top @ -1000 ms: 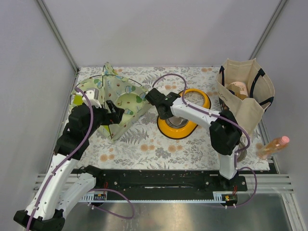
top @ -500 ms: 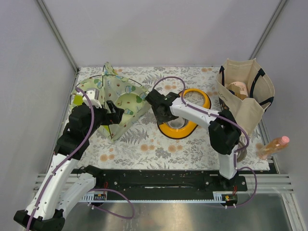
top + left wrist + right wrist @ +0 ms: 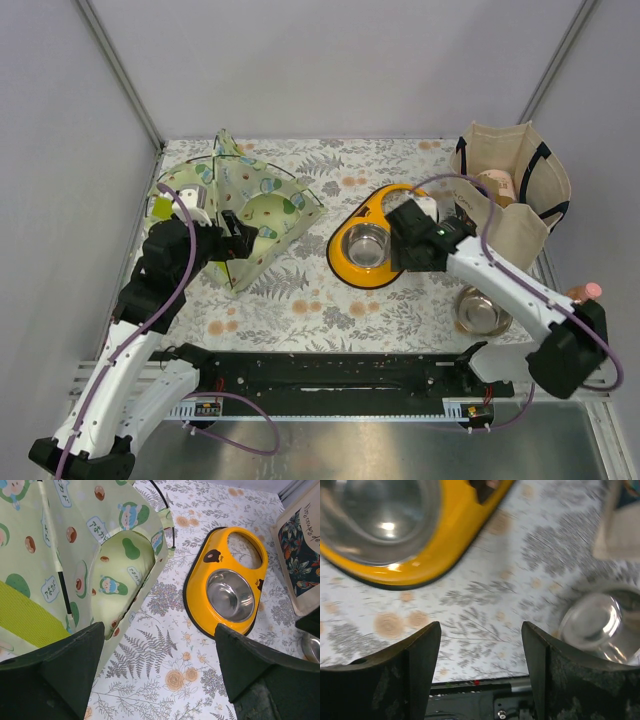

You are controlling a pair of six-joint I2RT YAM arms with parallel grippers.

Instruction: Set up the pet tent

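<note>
Pet tent sits at the far-left part of the floral table cover. Avocado-print panels are up and thin black poles show along the seams. From the left wrist view the tent fills the upper left, with its opening facing the orange feeder and a lime-green panel low at the left edge.

Left gripper is at the tent's near right edge, just beside the fabric. Its jaws are spread wide with nothing between them. In its own camera the left gripper hangs over bare cover, and the left finger overlaps the tent's lower hem. Contact can't be told.

Right gripper is over the right end of the orange feeder, well apart from the tent, with the feeder lying between the two. In its wrist view the right gripper has its jaws parted and grasps nothing, only floral cover below.

The feeder holds one steel bowl. A loose steel bowl lies near right. A tote bag stands far right.
</note>
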